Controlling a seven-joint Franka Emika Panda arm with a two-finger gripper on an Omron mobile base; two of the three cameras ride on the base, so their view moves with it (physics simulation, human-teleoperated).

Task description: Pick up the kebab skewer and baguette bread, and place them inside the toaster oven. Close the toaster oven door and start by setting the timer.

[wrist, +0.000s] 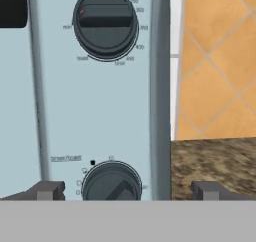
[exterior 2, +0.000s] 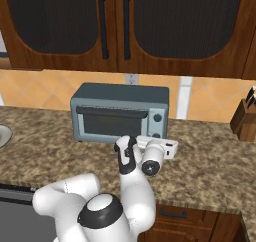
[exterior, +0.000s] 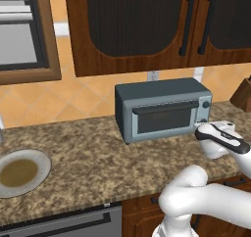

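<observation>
At the back of the granite counter (exterior: 88,153), close to the tiled wall, stands the toaster oven (exterior: 162,108), a blue-grey box whose door (exterior: 164,117) is shut, with the dark bar handle (exterior: 164,107) running along the top of the glass window. Its two knobs sit one above the other at the right edge of the front. The gripper (wrist: 127,190) hangs just in front of that right edge with its jaws spread wide and nothing between them; in the hand view one dark fingertip (wrist: 47,190) stands left of the lower knob (wrist: 111,183) and the other is off to the right, in front of the counter top beside the oven. The lower knob lies between the fingertips but neither touches it. The upper knob (wrist: 105,23), ringed with small printed figures and bearing a flat dark bar across its face, is higher up on the same pale panel. From the right base view the white hand (exterior 2: 155,153) reaches toward the oven's lower right corner. Near the left edge of the counter lies a grey plate (exterior: 41,165) with a brownish centre. A wooden knife block (exterior 2: 245,118) stands toward the right end of the counter, well apart from the oven. Dark-panelled wooden cabinets (exterior 2: 125,26) hang above.
</observation>
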